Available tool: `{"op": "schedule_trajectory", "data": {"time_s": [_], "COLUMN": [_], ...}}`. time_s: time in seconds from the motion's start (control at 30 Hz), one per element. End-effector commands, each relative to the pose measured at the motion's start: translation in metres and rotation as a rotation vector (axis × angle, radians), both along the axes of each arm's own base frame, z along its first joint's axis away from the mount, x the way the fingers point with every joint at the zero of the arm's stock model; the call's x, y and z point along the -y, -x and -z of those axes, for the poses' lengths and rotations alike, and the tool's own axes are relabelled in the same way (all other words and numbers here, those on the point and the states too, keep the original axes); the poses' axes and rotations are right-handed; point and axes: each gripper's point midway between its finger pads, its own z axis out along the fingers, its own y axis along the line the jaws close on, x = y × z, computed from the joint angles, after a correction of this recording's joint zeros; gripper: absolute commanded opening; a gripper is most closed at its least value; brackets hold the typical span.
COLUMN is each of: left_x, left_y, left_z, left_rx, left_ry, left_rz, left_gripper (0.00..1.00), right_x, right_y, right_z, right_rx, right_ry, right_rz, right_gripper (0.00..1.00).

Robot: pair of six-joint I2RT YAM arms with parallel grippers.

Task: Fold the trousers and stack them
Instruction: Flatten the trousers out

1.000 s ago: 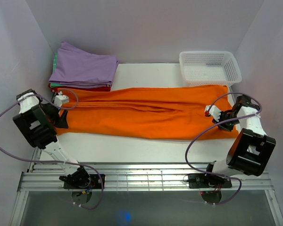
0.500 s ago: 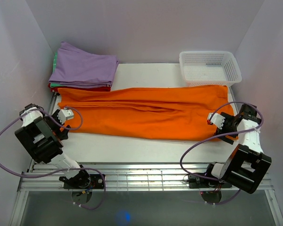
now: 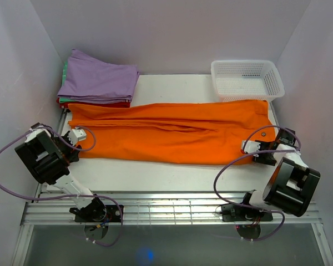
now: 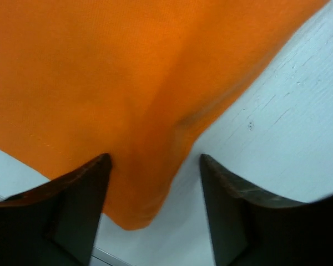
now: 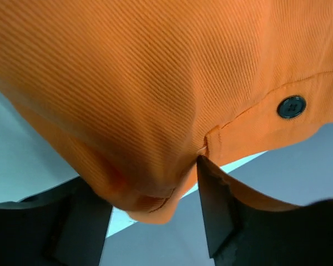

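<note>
The orange trousers (image 3: 172,133) lie flat and lengthwise across the white table (image 3: 155,173), nearly from side to side. My left gripper (image 3: 76,136) sits low at their near-left corner. In the left wrist view that cloth corner (image 4: 133,166) lies on the table between the spread fingers of the left gripper (image 4: 154,162), untouched. My right gripper (image 3: 249,147) is at the near-right corner, by the waistband. In the right wrist view a bulge of the trousers (image 5: 150,94) hangs between the parted jaws of the right gripper (image 5: 147,174), beside a dark button (image 5: 291,107).
A stack of folded garments with a lilac one on top (image 3: 100,80) sits at the back left, touching the trousers' far-left end. A white mesh basket (image 3: 247,79) stands at the back right. A metal rail (image 3: 166,208) runs along the near edge.
Both grippers have drawn back toward the near edge, from on the trousers' ends to their near corners. The right gripper has opened. The trousers' left end now lies uncovered and flat.
</note>
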Motion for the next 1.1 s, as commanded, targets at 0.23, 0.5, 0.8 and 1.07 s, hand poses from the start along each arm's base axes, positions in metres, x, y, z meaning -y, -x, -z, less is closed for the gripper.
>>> {"op": "schedule_trajectory", "data": {"time_s": [0.23, 0.5, 0.8, 1.07], "left_x": [-0.01, -0.047, -0.054, -0.03], "left_y": [-0.004, -0.027, 0.044, 0.097], "left_z": [-0.025, -0.125, -0.103, -0.066], "left_rx": [-0.055, 0.043, -0.085, -0.225], "left_ry": [0.013, -0.023, -0.134, -0.065], "left_rz": [-0.011, -0.05, 0.041, 0.063], "left_gripper": [0.0, 0.0, 0.0, 0.78], "right_x": [-0.005, 0.02, 0.028, 0.04], "right_y": [-0.007, -0.016, 0.056, 0.098], "right_z": [-0.059, -0.148, -0.105, -0.049], "right_rx": [-0.093, -0.089, -0.288, -0.332], "right_ry": [-0.174, -0.238, -0.112, 0.008], "right_rz": [0.038, 0.09, 0.045, 0.032], "right_gripper": [0.08, 0.08, 0.08, 0.52]}}
